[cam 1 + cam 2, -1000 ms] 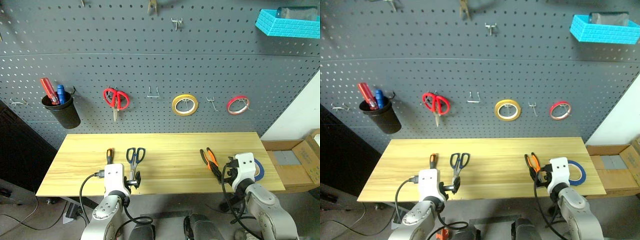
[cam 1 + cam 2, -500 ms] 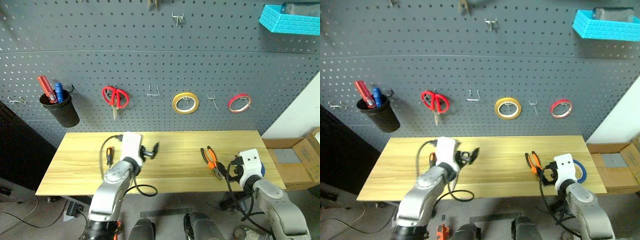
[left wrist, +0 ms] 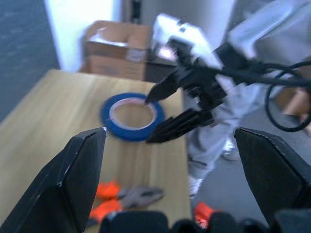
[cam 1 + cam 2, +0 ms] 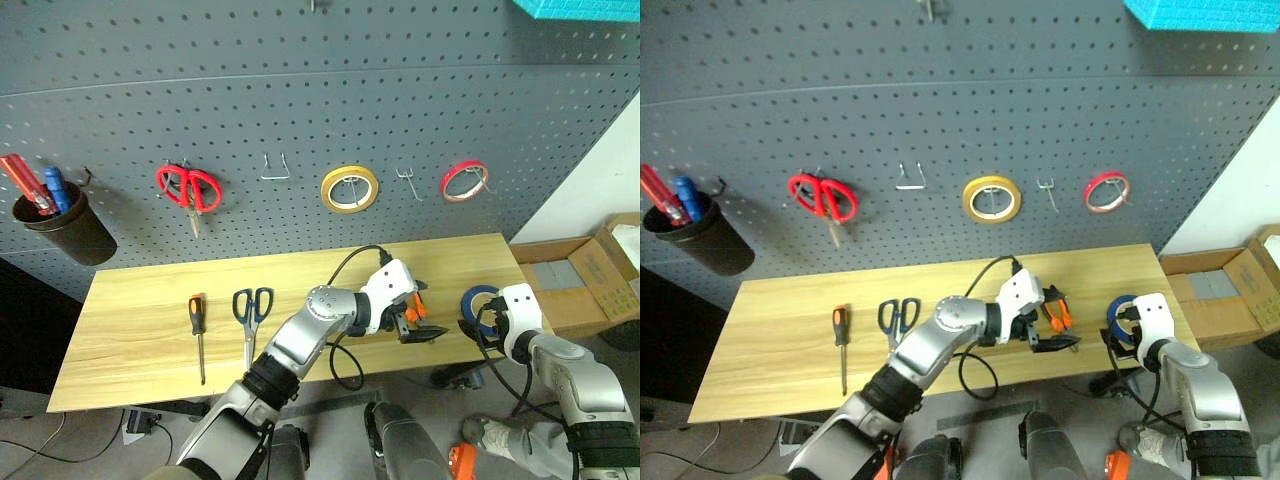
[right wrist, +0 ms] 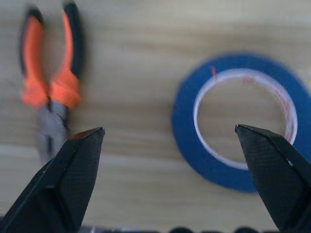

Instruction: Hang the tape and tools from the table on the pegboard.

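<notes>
I have both tools spread wide and holding nothing. The left tool (image 4: 418,325) is reached across over the right part of the surface (image 4: 130,300), hovering well above the pliers (image 5: 48,92). The right tool (image 3: 167,114) sits at the near right edge, pointed at the blue tape (image 5: 238,121), which lies flat on the wood close to that corner, with the pliers just beside it toward the middle. The scissors (image 4: 249,310) and the screwdriver (image 4: 197,325) lie side by side further left, well apart from both tools. The pegboard (image 4: 300,90) stands behind, with a bare hook (image 4: 274,168) between the red scissors (image 4: 187,188) and the yellow tape (image 4: 349,188), and another (image 4: 405,181) between the yellow tape and the red tape (image 4: 464,179).

The blue roll looks light and stiff enough to keep its ring shape, but it is thin and lies flat, so I expect it to slide if I nudge it. I would pinch across the band, one finger inside the hole and one outside. The pliers seem heavier and rigid; the rubbery orange handles should give the surest hold, leaving the handle loop free for a hook.
</notes>
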Robot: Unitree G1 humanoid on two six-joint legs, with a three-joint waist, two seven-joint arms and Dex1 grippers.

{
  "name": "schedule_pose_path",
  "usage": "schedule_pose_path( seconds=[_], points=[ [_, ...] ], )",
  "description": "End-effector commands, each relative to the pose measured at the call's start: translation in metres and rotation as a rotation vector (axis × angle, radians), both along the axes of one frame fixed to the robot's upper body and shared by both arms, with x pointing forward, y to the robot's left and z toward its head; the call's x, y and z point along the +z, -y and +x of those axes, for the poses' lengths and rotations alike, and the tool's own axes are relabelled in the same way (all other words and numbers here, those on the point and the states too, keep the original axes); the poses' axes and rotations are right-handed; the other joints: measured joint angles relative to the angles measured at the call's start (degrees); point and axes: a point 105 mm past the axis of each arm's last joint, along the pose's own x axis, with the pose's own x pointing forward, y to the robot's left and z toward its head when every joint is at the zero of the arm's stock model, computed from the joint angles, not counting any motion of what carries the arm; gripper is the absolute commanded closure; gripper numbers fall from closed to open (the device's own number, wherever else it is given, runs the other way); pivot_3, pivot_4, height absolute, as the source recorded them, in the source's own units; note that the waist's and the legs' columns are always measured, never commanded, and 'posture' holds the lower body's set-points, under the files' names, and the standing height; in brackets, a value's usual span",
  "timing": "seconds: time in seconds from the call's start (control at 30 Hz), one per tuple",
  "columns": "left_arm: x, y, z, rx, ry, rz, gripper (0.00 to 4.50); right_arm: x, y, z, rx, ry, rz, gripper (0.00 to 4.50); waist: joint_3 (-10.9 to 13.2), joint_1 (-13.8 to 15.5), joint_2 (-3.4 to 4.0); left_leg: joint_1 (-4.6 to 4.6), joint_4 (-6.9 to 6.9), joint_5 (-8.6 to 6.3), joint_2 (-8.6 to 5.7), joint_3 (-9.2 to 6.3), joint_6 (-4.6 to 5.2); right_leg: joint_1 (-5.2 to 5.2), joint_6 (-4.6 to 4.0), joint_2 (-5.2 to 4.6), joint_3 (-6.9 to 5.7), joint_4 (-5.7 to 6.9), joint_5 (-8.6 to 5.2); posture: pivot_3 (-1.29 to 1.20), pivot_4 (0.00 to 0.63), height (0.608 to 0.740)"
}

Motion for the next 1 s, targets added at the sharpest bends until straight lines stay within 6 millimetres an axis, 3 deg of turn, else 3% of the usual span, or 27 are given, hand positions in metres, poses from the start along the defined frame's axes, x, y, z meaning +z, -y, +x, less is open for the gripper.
schedule_pose_path(
  seconds=[0.03, 0.37, 0.7, 0.8, 1.0],
  points=[
    [-0.003, 0.010, -0.006, -0.073, 0.073, 0.027, 0.01, 0.005, 0.008, 0.009, 0.025, 0.019, -0.015, 0.00, 0.9, -0.6, -0.01, -0.03, 0.00, 0.00, 0.00, 0.03, 0.01, -0.03, 0.04, 0.00, 0.05, -0.01, 0.02, -0.26, 0.336, 0.740],
    [-0.040, -0.016, -0.002, -0.073, 0.170, 0.187, 0.01, -0.001, 0.007, 0.034, 0.059, 0.034, -0.025, 0.00, 4.4, -1.7, -0.16, -0.06, -0.06, -0.07, 0.05, 0.18, 0.11, -0.20, 0.21, 0.03, 0.60, 0.05, 0.04, -0.24, 0.389, 0.740],
    [-0.046, -0.025, -0.005, -0.033, 0.154, 0.186, 0.01, -0.022, 0.006, 0.035, 0.051, -0.064, 0.026, 0.00, 5.3, -1.6, -0.97, 0.01, 0.01, -0.15, 0.08, 0.79, 0.19, -0.24, 0.76, -0.08, 1.34, -0.05, 0.16, -0.21, 0.403, 0.740],
    [-0.044, -0.026, -0.003, -0.011, 0.158, 0.177, 0.00, -0.025, 0.005, 0.033, 0.052, -0.111, 0.064, 0.57, 5.4, -1.6, -1.04, 0.03, 0.05, -0.15, 0.07, 0.86, 0.19, -0.24, 0.84, -0.11, 1.40, -0.05, 0.20, -0.20, 0.402, 0.740],
    [-0.039, -0.027, 0.004, 0.018, 0.186, 0.169, 0.00, -0.026, 0.004, 0.033, 0.065, -0.127, 0.056, 2.58, 5.4, -1.6, -1.04, 0.04, 0.01, -0.15, 0.06, 0.86, 0.18, -0.24, 0.84, -0.03, 1.39, -0.05, 0.20, -0.20, 0.382, 0.740]
  ],
)
